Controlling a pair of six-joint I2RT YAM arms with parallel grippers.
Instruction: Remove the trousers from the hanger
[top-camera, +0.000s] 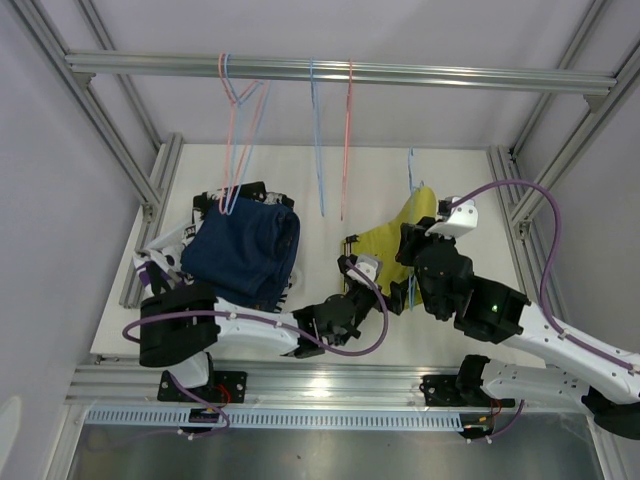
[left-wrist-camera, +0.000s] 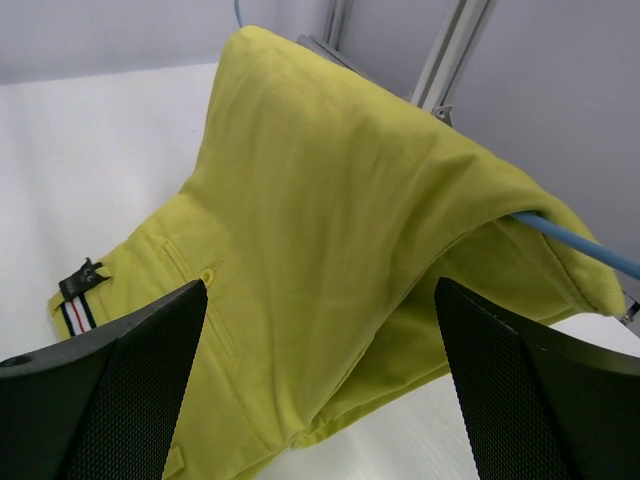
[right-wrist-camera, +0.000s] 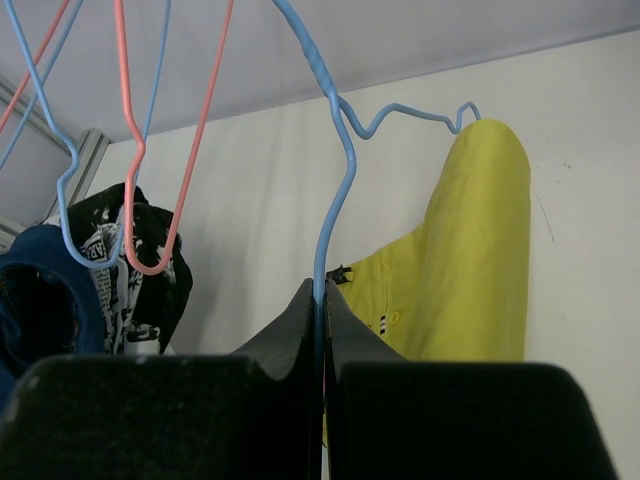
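**A:** Where is the yellow pair (left-wrist-camera: 330, 220) sitting?

**B:** It is hanging folded over one end of the blue hanger (right-wrist-camera: 313, 58), right of the middle of the white table (top-camera: 330, 180). Its waist end, with a small striped tab, is lying low by the tabletop.

**A:** What is holding the hanger?

**B:** The right gripper (right-wrist-camera: 320, 300) is pinching the wire. Its jaws are clenched tight on it, below the twisted neck. In the left wrist view the blue bar is poking out from under the yellow cloth on the right.

**A:** And the left gripper (left-wrist-camera: 320, 290)?

**B:** It is hovering close in front of the yellow pair with its jaws spread wide. One dark finger is showing at each side of the cloth, and it is gripping nothing. I cannot tell whether the fingers are brushing the fabric.

**A:** What is lying on the left?

**B:** The navy pair (top-camera: 245, 250) is lying folded on top of other cloth. A black-and-white printed pair (right-wrist-camera: 150, 270) is peeking out from beneath it. The left arm is reaching past its near edge.

**A:** Is anything hanging up?

**B:** Pink and blue empty hangers (top-camera: 346, 140) are dangling from the rail (top-camera: 340, 72), above the space between the navy pair and the yellow pair.
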